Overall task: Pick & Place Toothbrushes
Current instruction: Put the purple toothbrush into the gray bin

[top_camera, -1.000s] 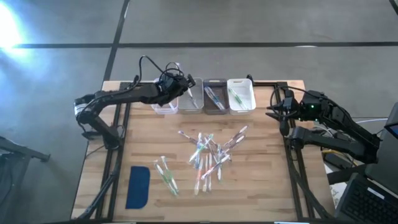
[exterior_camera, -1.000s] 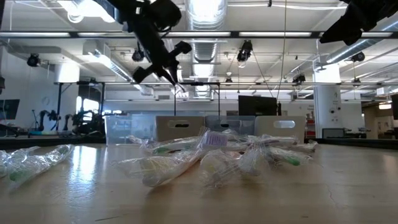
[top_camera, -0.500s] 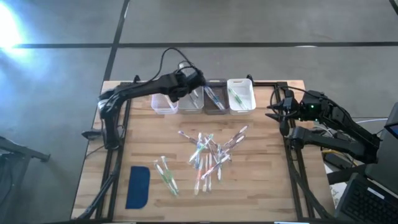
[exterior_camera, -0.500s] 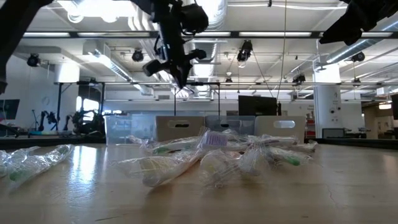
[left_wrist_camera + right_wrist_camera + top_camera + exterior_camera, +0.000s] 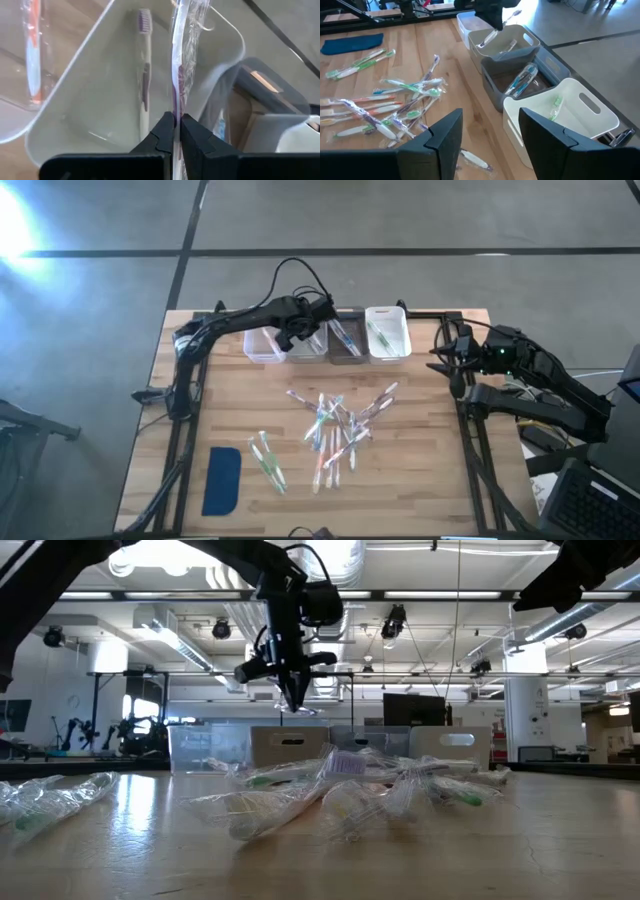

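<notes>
The left gripper (image 5: 176,131) holds a wrapped toothbrush (image 5: 176,75) tight above the second bin (image 5: 306,343). A few brushes already lie in the bins. Most toothbrushes (image 5: 335,430) wait on the table (image 5: 420,470). The right gripper (image 5: 487,135) hangs wide, holding nothing, at the table's side.

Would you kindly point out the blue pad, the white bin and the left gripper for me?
blue pad (image 5: 222,480), high view, middle of its flat face.
white bin (image 5: 402,334), high view, its right wall.
left gripper (image 5: 177,120), left wrist view, between fingertips clamped on a wrapped toothbrush (image 5: 176,60).
</notes>
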`<act>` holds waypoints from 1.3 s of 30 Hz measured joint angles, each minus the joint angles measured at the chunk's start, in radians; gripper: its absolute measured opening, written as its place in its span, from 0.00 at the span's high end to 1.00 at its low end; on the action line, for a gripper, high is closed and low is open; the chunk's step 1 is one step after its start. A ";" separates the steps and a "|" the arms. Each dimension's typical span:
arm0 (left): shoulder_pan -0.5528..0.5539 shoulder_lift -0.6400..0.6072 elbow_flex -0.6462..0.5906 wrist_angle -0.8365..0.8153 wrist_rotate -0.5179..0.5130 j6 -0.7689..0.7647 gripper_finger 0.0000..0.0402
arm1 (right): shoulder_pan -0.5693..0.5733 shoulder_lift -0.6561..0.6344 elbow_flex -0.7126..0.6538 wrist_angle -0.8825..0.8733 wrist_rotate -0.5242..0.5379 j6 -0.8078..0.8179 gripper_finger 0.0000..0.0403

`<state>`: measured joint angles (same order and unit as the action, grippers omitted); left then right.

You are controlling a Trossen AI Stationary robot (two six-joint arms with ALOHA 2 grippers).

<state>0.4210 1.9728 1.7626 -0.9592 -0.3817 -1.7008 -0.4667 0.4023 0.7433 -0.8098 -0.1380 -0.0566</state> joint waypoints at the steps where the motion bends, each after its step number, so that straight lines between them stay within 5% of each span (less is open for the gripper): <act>1: 0.006 0.000 0.000 -0.006 0.006 -0.001 0.96 | 0.000 0.000 0.000 0.000 0.000 0.000 0.52; 12: 0.083 0.047 -0.001 0.003 0.101 0.055 0.96 | 0.000 0.000 0.000 0.000 0.000 0.000 0.52; 39: 0.098 0.161 -0.002 0.024 0.112 0.087 0.96 | 0.000 0.000 0.000 0.000 0.000 0.000 0.70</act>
<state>0.5194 2.1341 1.7611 -0.9356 -0.2699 -1.6139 -0.4668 0.4023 0.7433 -0.8097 -0.1380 -0.0563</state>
